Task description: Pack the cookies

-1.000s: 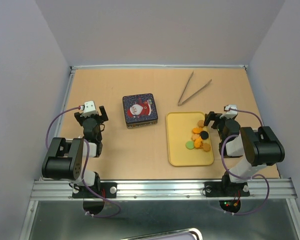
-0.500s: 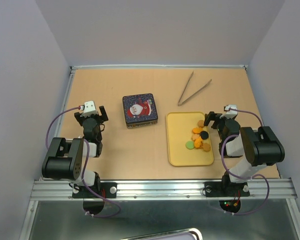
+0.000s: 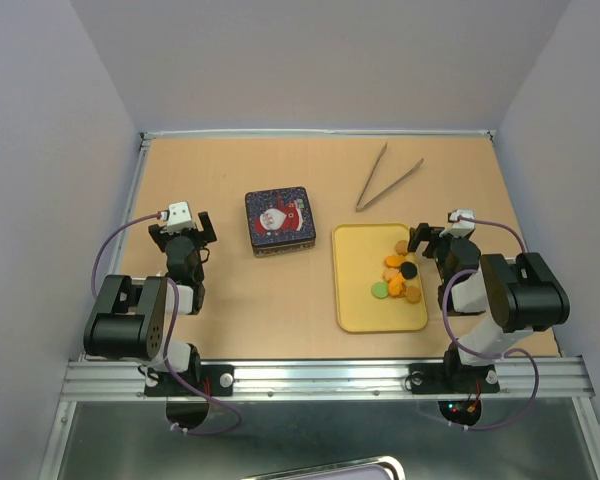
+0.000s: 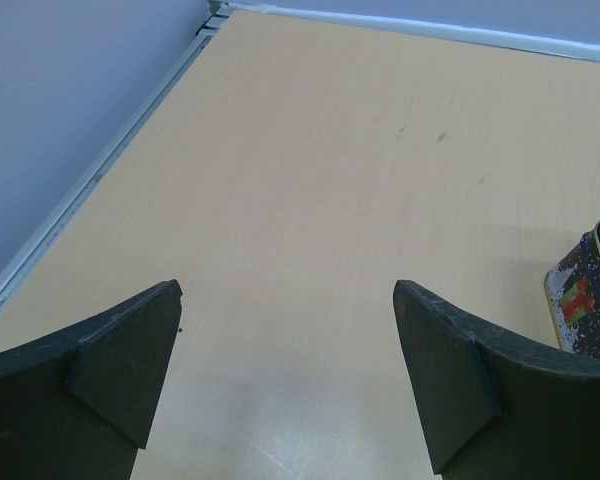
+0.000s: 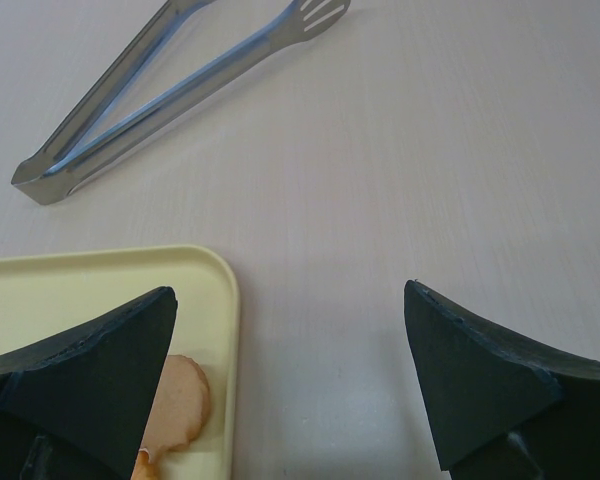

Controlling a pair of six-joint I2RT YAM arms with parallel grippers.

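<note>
Cookies [image 3: 400, 275], round and orange, green and dark, sit on the yellow tray [image 3: 360, 300]; the Santa tin [image 3: 279, 220] is shut; both the left gripper [image 4: 285, 380] and the right gripper [image 5: 290, 385] gape, holding nothing.

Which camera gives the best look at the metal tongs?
The right wrist view: the tongs fill the upper frame, showing the hinged end and slotted tip clearly. The top external view shows them whole but small, lying beyond the yellow tray. The left wrist view does not show them.
</note>
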